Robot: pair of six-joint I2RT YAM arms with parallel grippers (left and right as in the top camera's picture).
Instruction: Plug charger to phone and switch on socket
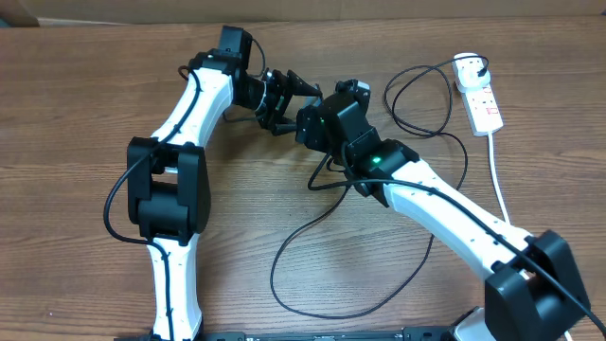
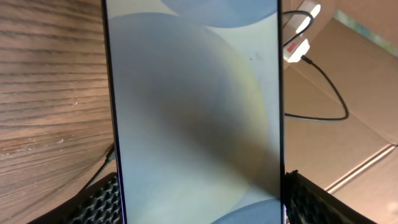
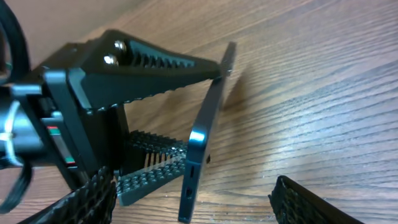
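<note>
Left tool (image 1: 282, 95) clamps phone (image 2: 196, 112) by its sides, steadying its port edge (image 3: 188, 194), presumably for plugging, toward right tool (image 1: 305, 121): apart, empty.

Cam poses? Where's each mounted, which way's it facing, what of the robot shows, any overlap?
Overhead: above the brown wooden table, looking straight down; white-and-black left arm and right arm show.
Left wrist: on the left gripper, looking forward at the slim pale-blue-screened smartphone it clamps; own pads at the bottom corners.
Right wrist: on the open right gripper, facing the left gripper and the smartphone's thin edge; own pads in the bottom corners.
Shared: both wrist views show the smartphone.
</note>
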